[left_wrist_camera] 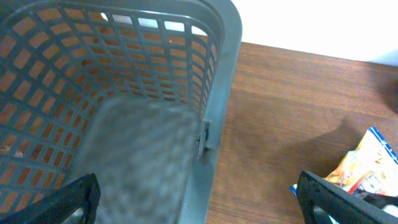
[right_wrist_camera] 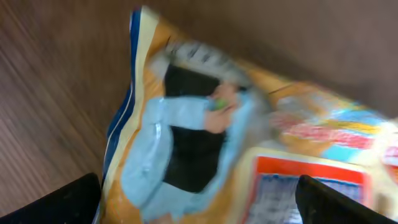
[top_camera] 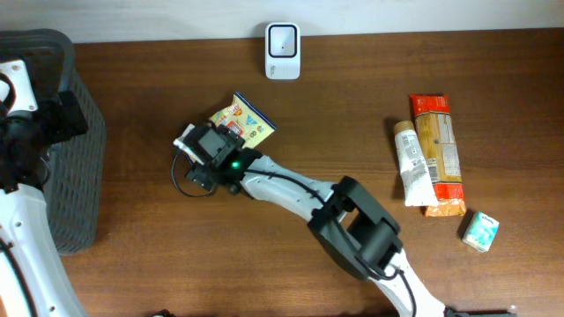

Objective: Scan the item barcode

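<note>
The item, a yellow and blue snack packet (top_camera: 249, 124), lies flat on the wooden table left of centre. My right gripper (top_camera: 214, 146) hangs right over its near end. In the right wrist view the packet (right_wrist_camera: 249, 143) fills the frame, blurred. The right gripper (right_wrist_camera: 199, 208) is open, its black fingertips (right_wrist_camera: 68, 200) wide apart on either side of the packet and not pressing it. A white scanner (top_camera: 283, 50) stands at the table's back edge. My left gripper (left_wrist_camera: 202, 205) is open over the rim of a grey basket (left_wrist_camera: 217, 81); the packet (left_wrist_camera: 367, 168) shows at its right.
The grey mesh basket (top_camera: 81, 176) stands at the left edge under the left arm. At the right lie an orange pasta packet (top_camera: 438, 154), a white tube (top_camera: 411, 163) and a small teal box (top_camera: 481, 230).
</note>
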Motion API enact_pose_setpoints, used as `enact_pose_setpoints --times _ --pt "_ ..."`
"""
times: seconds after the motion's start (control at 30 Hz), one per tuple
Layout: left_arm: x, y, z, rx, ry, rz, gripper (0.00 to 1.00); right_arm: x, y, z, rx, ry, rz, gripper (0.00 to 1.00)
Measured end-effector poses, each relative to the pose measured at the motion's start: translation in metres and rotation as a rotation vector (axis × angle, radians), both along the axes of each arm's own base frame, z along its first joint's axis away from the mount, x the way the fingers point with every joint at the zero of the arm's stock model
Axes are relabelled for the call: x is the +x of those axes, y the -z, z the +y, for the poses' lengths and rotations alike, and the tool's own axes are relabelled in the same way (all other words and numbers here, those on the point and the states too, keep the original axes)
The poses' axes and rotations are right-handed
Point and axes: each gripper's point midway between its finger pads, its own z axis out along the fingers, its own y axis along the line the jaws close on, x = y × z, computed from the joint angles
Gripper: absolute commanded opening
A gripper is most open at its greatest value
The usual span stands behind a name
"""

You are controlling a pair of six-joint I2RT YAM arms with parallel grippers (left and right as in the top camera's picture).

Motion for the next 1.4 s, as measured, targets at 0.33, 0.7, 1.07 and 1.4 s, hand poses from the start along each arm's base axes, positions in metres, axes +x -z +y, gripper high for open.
enact_pose_setpoints --times 0.33,0.7,1.07,1.4 --pt "0.000 0.000 0.000 0.000 0.000 0.000 0.99 0.001 0.017 -0.024 -0.127 0.063 -0.013 0.04" --pt "0.000 0.000 0.000 0.000 0.000 0.000 0.99 -0.113 -0.210 -0.081 0.273 0.098 0.359 0.04" --pt "0.000 0.000 0.000 0.000 0.000 0.000 0.99 -0.127 -0.071 -0.108 0.102 0.157 0.939 0.72" --pt "0.000 0.000 0.000 0.000 0.000 0.000 0.99 -0.158 0.005 -0.103 0.127 -0.158 1.208 0.77"
